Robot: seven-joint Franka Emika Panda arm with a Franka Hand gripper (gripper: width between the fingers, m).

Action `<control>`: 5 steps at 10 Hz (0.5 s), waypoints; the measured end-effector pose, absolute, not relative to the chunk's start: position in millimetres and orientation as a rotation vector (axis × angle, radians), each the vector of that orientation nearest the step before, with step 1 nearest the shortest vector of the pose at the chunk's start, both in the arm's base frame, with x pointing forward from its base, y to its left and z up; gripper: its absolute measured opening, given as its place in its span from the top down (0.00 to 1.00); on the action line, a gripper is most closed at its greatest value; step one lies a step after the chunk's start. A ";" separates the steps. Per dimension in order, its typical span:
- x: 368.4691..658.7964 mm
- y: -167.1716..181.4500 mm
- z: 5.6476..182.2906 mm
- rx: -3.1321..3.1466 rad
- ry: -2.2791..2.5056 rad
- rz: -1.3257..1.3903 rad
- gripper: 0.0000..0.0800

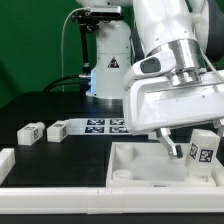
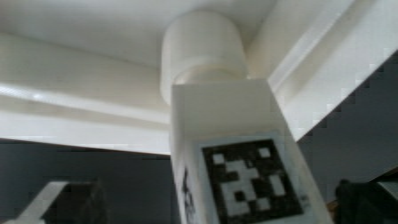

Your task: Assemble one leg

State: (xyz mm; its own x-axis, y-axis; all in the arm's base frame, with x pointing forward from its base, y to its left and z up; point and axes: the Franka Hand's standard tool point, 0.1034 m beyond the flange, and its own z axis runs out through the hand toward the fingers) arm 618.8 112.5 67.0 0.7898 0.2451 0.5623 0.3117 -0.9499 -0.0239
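Three legs are counted. Two spare legs (image 1: 28,132) lie on the bench (image 1: 40,105) at the exterior view's left, near one marker board (image 1: 105,124). The leg (image 1: 205,150) (image 2: 222,120) is seen upright at the right end of one panel (image 1: 140,168), just beside the gripper (image 1: 177,150). It is white and square-bodied, with a black-and-white tag on its side and a round end. The jaws are not clamped on it.
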 end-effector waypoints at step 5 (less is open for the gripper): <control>618.8 112.4 67.0 -2.862 -0.447 -0.875 0.19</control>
State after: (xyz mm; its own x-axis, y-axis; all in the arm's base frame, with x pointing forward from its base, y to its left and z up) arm 618.8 112.4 67.0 0.7898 0.2450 0.5623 0.3117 -0.9499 -0.0238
